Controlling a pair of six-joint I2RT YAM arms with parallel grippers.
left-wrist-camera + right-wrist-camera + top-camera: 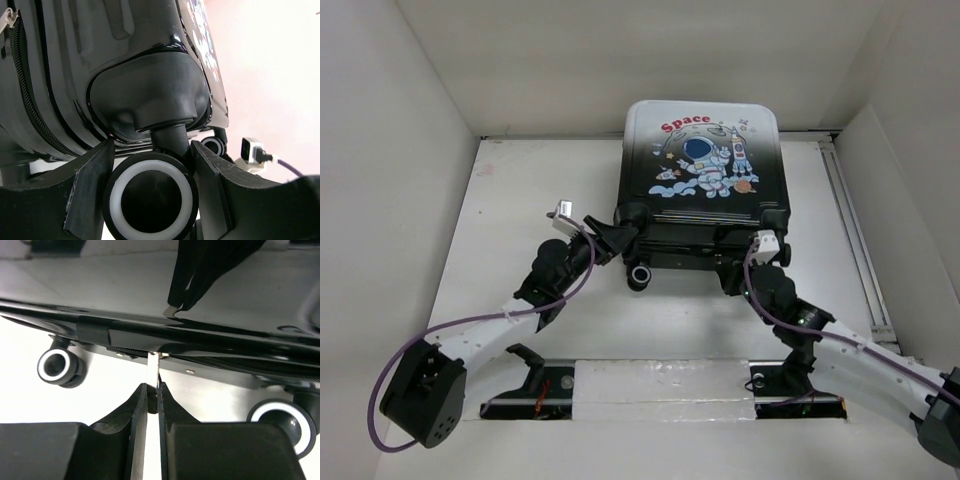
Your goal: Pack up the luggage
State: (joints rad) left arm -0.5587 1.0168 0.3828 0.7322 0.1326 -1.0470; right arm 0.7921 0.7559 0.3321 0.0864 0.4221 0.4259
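Two robot arms work a closed suitcase: the luggage [700, 165] lies flat at upper centre of the overhead view, printed face up, on a white table [520, 200].

In its wrist view, low in the frame, the left gripper [152, 150] stands at a middling spread, and its fingers [90, 195] clasp a caster wheel [150, 197] at the case's lower left corner. At centre of its own view, the right gripper [152, 390] is drawn almost together, pinching the thin pale zipper pull [153, 367] that hangs from the zipper track [127, 350].

The step appears to be running the zip, though the frames do not show whether that opens or closes the case. Done well, the pull should travel along the track's line, not away from the shell. The tab should sit deep between the pads so it cannot slip out. The left arm's hold on the wheel should brace the case against sliding.

The shell fades from white at the top of the frame to glossy, ribbed black near the arms. It carries a cartoon astronaut under a red "Space". The black wheels have white rings.
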